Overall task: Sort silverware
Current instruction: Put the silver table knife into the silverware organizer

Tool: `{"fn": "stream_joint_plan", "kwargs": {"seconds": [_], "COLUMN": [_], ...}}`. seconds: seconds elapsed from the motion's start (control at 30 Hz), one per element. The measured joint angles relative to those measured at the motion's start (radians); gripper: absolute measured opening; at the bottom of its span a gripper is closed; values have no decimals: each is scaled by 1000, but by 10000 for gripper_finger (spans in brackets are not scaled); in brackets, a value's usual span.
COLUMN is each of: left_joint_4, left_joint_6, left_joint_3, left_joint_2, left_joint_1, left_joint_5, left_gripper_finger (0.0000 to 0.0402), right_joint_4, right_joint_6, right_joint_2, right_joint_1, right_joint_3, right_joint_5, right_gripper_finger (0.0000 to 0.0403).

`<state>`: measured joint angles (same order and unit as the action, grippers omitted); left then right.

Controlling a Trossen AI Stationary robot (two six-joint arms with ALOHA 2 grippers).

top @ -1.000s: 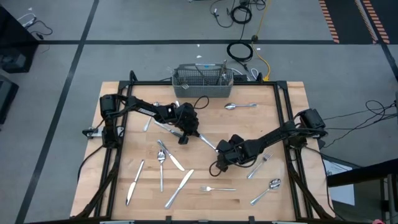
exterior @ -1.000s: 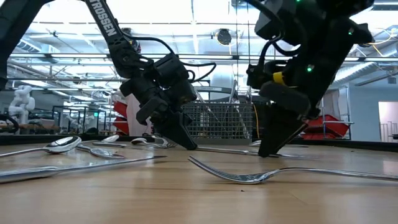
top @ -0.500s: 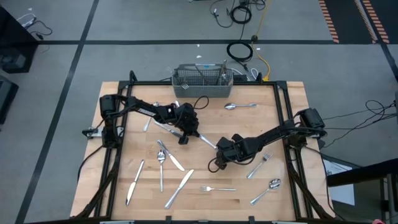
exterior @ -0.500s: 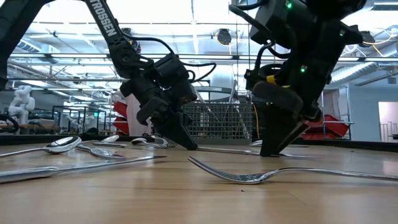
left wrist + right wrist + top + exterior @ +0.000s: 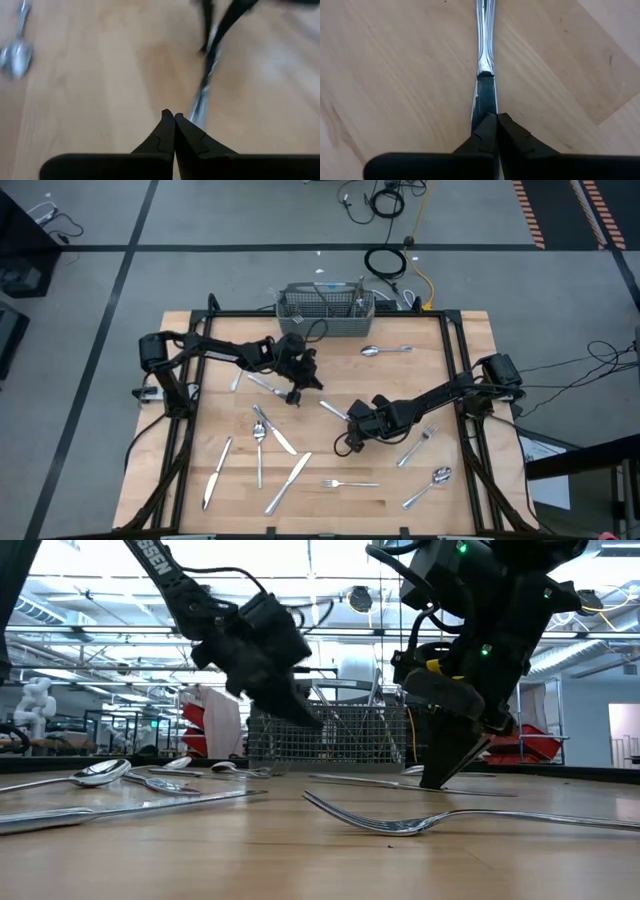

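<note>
The silverware lies scattered over the wooden table. One slim silver knife [image 5: 333, 410] lies flat at the table's middle, and my right gripper [image 5: 352, 421] is shut on it near its middle. My left gripper [image 5: 300, 387] hovers above the table to the far left of that knife, shut and holding nothing. In the left wrist view its fingers [image 5: 174, 120] meet above the knife [image 5: 202, 95]. In the low view it [image 5: 308, 718] hangs in front of the basket, while the right gripper [image 5: 433, 780] reaches the tabletop. My right gripper pinches the knife between its two fingers at the blade near the handle. The fingers slant steeply down from the table's right and lie in line with the knife. The knife rests flat on the table, running away toward the far left.
A grey wire-mesh basket [image 5: 325, 304] holding some pieces stands at the far edge. Loose pieces: a spoon [image 5: 385, 350] far right, a fork [image 5: 420, 445] and spoon [image 5: 430, 485] near right, a fork [image 5: 350, 483] near the middle, several knives and spoons [image 5: 262, 445] at the left.
My left gripper has risen off the table and gone a little toward the far edge, still shut and empty. My right gripper has kept its place and shut on the knife near its middle. The knife has stayed flat where it was.
</note>
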<state>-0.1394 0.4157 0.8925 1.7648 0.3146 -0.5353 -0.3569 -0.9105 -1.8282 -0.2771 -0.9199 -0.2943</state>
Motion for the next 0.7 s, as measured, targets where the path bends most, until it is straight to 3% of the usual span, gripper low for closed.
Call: {"fn": "stream_joint_plan", "kwargs": {"seconds": [0.23, 0.7], "left_joint_4": [39, -23], "left_joint_6": [9, 18], "left_joint_3": [-2, -1], "left_joint_2": [47, 87], "left_joint_1": [0, -1], "left_joint_5": [-69, -66], "left_gripper_finger": [8, 8], "right_joint_4": [0, 10], "right_joint_6": [11, 44], "right_joint_2": [0, 0], "right_joint_1": [0, -2], "right_joint_3": [0, 1], "right_joint_5": [-1, -13], "right_gripper_finger": [1, 1]}}
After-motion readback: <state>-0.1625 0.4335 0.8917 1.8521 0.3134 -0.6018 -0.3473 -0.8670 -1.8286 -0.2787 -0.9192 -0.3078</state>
